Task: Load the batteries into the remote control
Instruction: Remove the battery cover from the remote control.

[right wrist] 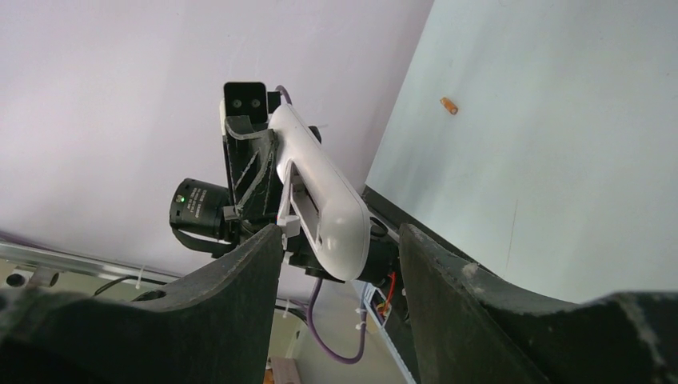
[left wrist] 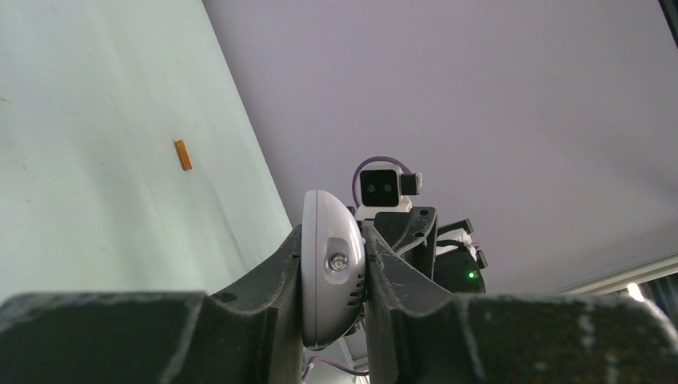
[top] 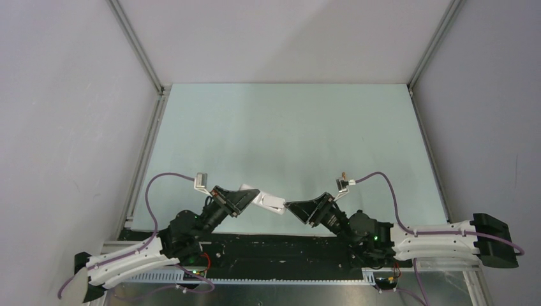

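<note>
My left gripper point(top: 245, 196) is shut on the white remote control point(top: 269, 201) and holds it above the table's near edge. The left wrist view shows the remote's rounded end point(left wrist: 332, 264) pinched between the fingers. My right gripper point(top: 295, 209) is open, its fingers on either side of the remote's free end point(right wrist: 340, 224) without touching it. The loosened battery cover still lies over the recess point(right wrist: 302, 210) there. One orange battery point(left wrist: 183, 154) lies on the table. The right wrist view shows a battery point(right wrist: 449, 105) on the table; I cannot tell if it is the same one.
The pale green table point(top: 287, 134) is walled by white panels and metal rails point(top: 137, 48). A black strip point(top: 274, 245) runs along the near edge. A small brown speck point(top: 344, 173) sits by the right wrist camera. Purple cables point(top: 383, 185) loop from both arms.
</note>
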`<action>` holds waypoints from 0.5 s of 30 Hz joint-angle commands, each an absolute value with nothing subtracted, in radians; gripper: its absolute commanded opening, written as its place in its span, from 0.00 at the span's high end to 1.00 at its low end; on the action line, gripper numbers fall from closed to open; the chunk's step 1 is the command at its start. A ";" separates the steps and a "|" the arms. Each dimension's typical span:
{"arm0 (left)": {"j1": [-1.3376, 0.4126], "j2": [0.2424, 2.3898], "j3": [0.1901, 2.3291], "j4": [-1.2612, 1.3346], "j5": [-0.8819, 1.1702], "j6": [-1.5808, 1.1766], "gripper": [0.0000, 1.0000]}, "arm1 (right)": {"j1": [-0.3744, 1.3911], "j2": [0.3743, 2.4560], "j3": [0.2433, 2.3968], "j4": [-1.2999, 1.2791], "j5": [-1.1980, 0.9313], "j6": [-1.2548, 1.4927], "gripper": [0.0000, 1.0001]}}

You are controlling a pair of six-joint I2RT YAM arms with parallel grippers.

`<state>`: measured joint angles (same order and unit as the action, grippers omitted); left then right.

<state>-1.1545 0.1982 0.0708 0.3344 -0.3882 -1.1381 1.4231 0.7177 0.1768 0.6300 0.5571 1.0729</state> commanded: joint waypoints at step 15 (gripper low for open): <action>-1.149 0.214 0.060 0.373 -0.396 -1.213 1.00 | 1.434 0.699 0.154 0.618 0.598 1.091 0.39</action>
<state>-1.1542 0.2031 0.0708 0.3340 -0.3885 -1.1820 1.4265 0.7128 0.1604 0.6067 0.5678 1.0843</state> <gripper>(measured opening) 0.301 0.604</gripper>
